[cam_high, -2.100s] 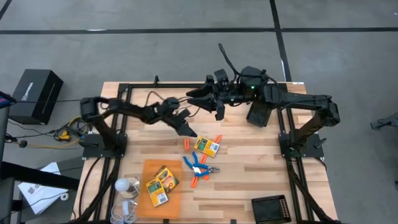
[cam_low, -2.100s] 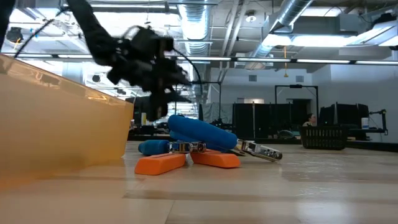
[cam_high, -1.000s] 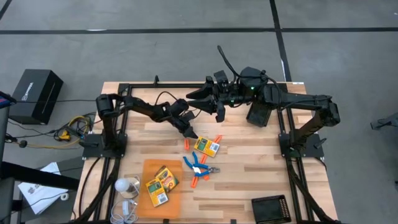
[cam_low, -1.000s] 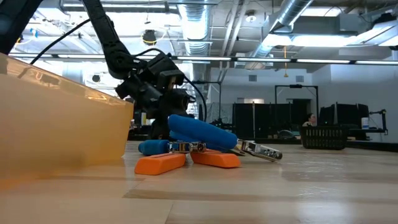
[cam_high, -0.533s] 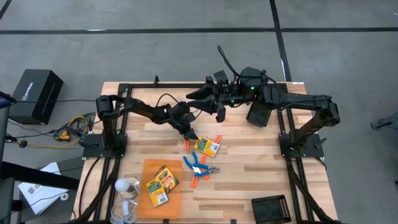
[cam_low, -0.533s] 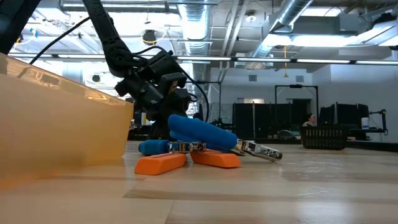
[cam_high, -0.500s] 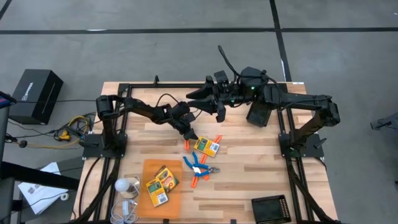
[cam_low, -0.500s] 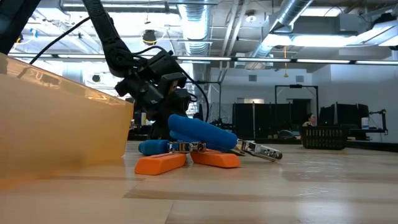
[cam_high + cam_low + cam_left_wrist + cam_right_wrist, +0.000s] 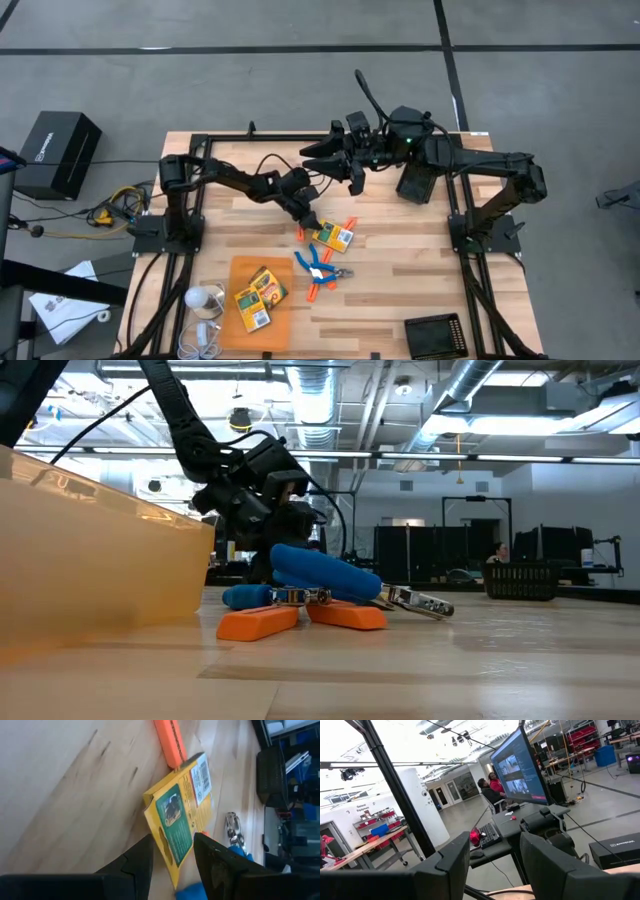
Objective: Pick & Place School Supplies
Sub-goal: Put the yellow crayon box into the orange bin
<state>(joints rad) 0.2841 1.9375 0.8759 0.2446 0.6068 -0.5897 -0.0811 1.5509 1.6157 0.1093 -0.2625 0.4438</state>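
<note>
One crayon box (image 9: 181, 820) sits btwn open left pincer (image 9: 172, 851) fingers, ungripped.

Left hand (image 9: 310, 222) reaches low with fingers parted (right hand (image 9: 352, 180) raised, also parted).

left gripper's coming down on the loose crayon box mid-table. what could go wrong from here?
1. The left gripper is open astride one corner of the crayon box, not its middle; closing there may twist the box or let it slip.
2. An orange stick touches the box's far end, so it could get dragged or knocked.
3. The blue-handled tool lies close by and may be bumped.
</note>
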